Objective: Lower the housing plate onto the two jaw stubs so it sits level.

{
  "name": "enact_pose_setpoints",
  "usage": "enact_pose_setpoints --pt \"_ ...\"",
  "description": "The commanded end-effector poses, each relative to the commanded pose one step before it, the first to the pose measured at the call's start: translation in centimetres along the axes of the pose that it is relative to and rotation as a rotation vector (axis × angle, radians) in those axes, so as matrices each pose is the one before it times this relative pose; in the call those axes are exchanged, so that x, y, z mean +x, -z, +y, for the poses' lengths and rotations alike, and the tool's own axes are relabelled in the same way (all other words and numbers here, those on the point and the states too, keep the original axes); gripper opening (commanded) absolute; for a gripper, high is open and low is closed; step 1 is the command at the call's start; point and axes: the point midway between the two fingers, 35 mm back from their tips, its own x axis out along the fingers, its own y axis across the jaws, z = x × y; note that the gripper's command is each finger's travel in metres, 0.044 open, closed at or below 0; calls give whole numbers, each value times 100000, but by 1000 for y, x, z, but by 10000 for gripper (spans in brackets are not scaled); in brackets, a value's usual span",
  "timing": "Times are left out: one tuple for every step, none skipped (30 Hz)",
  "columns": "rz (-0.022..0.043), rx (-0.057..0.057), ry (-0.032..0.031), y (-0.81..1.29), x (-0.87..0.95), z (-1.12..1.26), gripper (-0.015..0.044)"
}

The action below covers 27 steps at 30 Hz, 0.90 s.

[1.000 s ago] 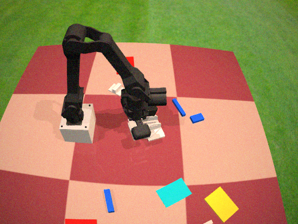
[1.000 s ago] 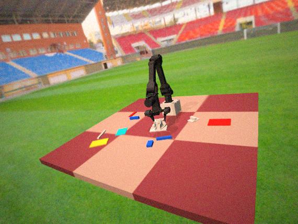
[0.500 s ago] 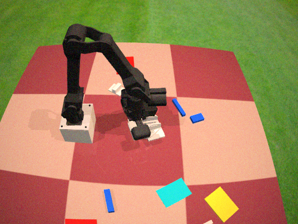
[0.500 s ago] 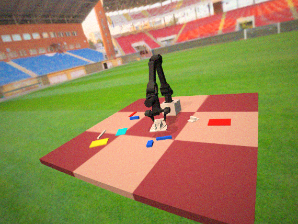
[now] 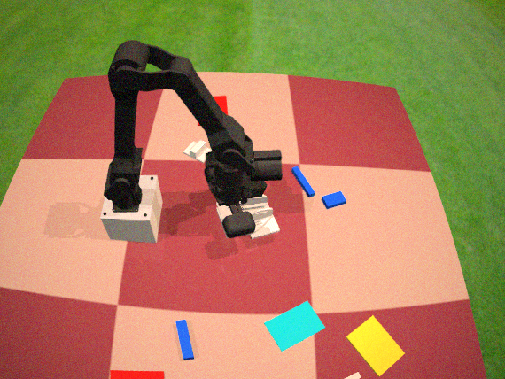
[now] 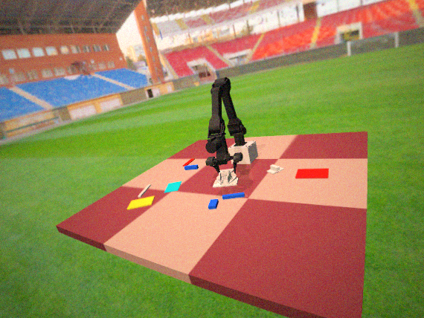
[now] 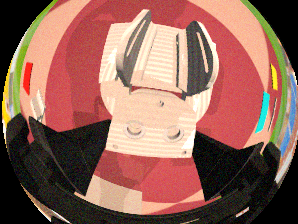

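Observation:
The pale housing plate (image 7: pixel 152 112), with two round holes, is between my fingers. My gripper (image 7: pixel 152 129) (image 6: pixel 226 171) is shut on its side edges. In the wrist view pale material shows inside the holes. Two upright jaws (image 7: pixel 134 47) (image 7: pixel 201 55) stand side by side on the white ridged base (image 7: pixel 107 65) (image 5: pixel 271 229) (image 6: pixel 219 184), just beyond the plate's rounded edge. The plate is over the base's near part, close above it or touching; I cannot tell which. The stubs under the plate are hidden. In the top view my hand covers the plate.
Two blue blocks (image 5: pixel 303 181) (image 5: pixel 334 199) lie right of the base in the top view. A white stepped part (image 5: pixel 197 150) (image 6: pixel 275 169) is behind my wrist. A third blue block (image 5: pixel 184 339), a cyan sheet (image 5: pixel 294 326) and a yellow sheet (image 5: pixel 376 345) lie nearer the front.

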Motion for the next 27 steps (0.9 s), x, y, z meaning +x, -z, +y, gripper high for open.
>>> enact_pose_setpoints --pt "57 -624 511 31 92 -74 351" --pt "0 0 0 0 0 0 351" --pt "0 0 0 0 0 0 351" --pt "0 1 0 0 10 0 351" --pt "0 3 0 0 30 0 351" --pt "1 6 0 0 50 0 351" --pt "1 7 0 1 63 0 351" --pt "1 6 0 1 50 0 351" --pt "0 3 0 0 30 0 351" --pt "0 1 0 0 10 0 351" --pt "0 0 0 0 0 0 351" --pt "0 0 0 0 0 0 351" --pt "0 0 0 0 0 0 351" --pt "0 0 0 0 0 0 351" --pt "0 0 0 0 0 0 351" --pt "0 2 0 0 10 0 351" --pt "0 5 0 0 30 0 351" --pt "1 8 0 0 50 0 351" --pt "1 9 0 1 63 0 351" --pt "1 8 0 1 50 0 351" --pt "0 5 0 0 30 0 351" --pt "0 2 0 0 10 0 351" --pt "0 0 0 0 0 0 351" --pt "0 0 0 0 0 0 351" --pt "0 0 0 0 0 0 351" --pt "0 0 0 0 0 0 351" --pt "0 0 0 0 0 0 351"
